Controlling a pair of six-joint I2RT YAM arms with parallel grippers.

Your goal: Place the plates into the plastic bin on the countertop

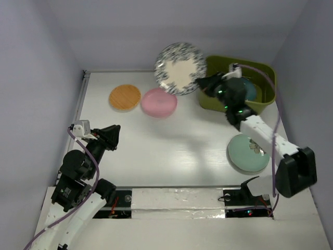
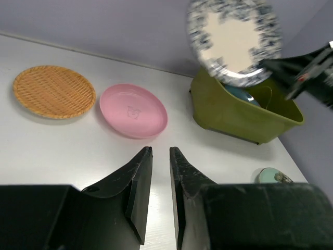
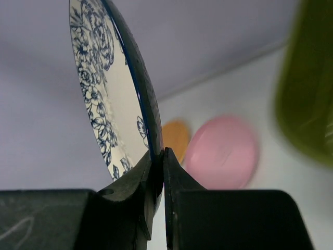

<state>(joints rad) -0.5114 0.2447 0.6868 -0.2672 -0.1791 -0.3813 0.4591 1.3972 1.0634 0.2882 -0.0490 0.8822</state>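
Right gripper (image 3: 158,156) is clamped on the rim of the white blue-patterned plate (image 1: 179,67); all three views show me the pinch. Top view: plate tilted, raised off the tabletop (image 1: 171,151), just left of the plastic bin (image 1: 266,73) at the far right corner. Left wrist view shows a teal plate (image 2: 240,94) inside the bin. Left gripper (image 2: 160,156) empty, narrow gap, near left corner. Tan plate (image 1: 125,97) and pink plate (image 1: 158,101) lie toward the far edge, mint plate (image 1: 248,153) by the right edge.
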